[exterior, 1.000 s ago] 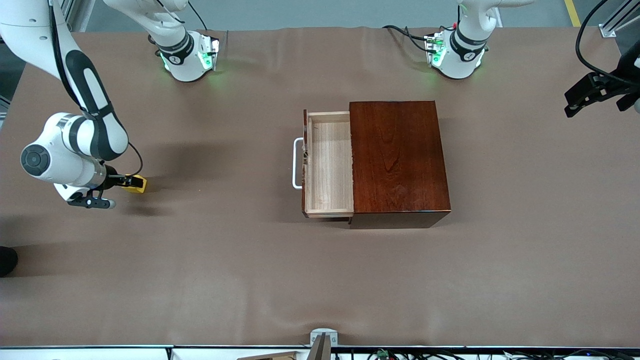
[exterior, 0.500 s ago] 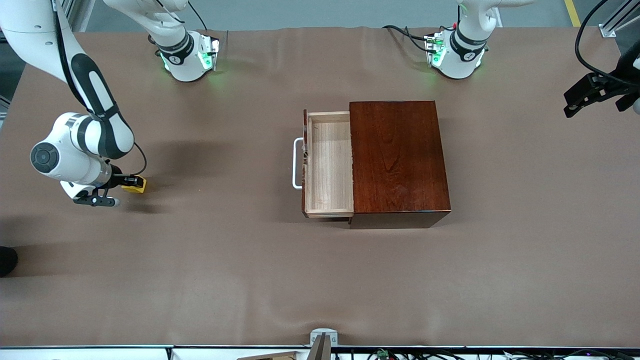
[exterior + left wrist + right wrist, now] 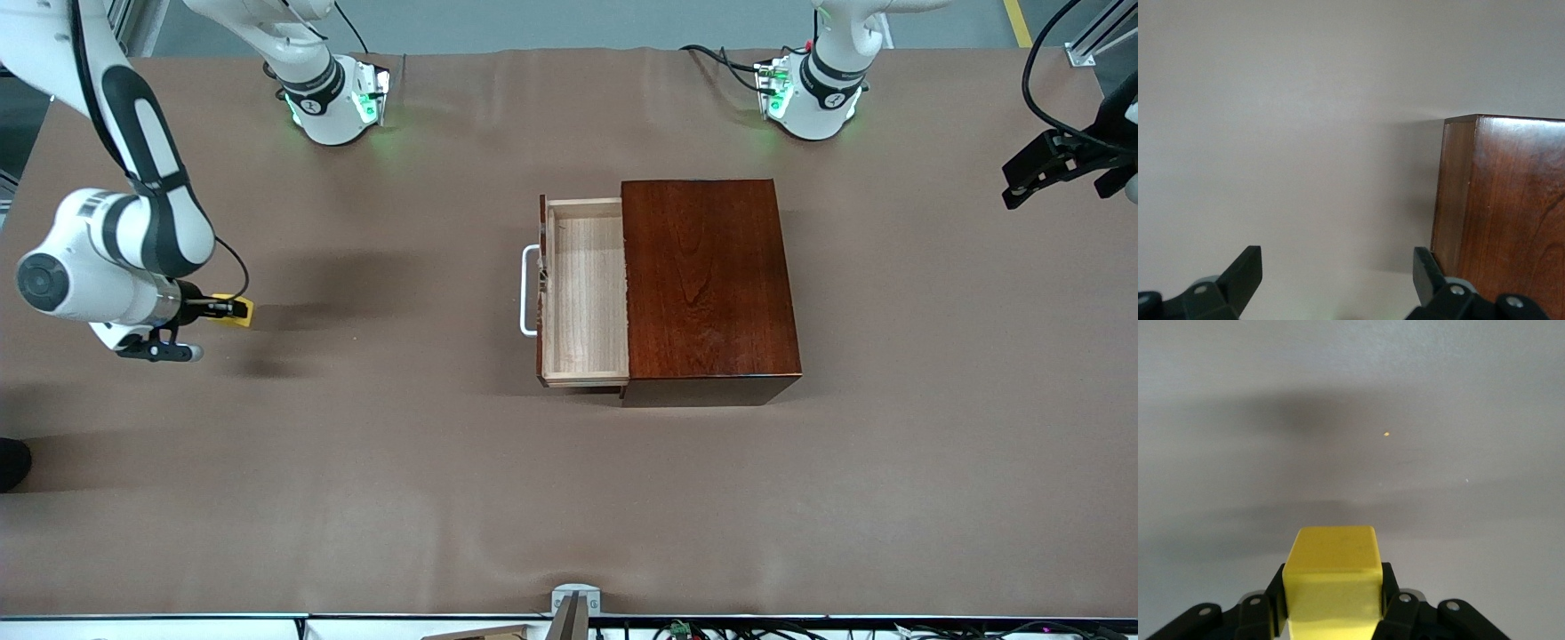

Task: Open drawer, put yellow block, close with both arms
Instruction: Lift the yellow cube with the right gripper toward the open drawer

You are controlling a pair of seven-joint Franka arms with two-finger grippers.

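Right gripper [image 3: 224, 308] clamps the small plain yellow cube [image 3: 238, 309], which we see over brown cloth-covered table [image 3: 400, 462] at the right arm's end, well apart from the glossy reddish-brown wooden box [image 3: 707, 280]. Its pale light-wood drawer [image 3: 587, 293] with white loop handle [image 3: 528, 291] stands pulled out. Left gripper [image 3: 1338, 287] waits with fingers spread at the left arm's end of the table.

Yellow block [image 3: 236, 310] in right pincer [image 3: 229, 308]
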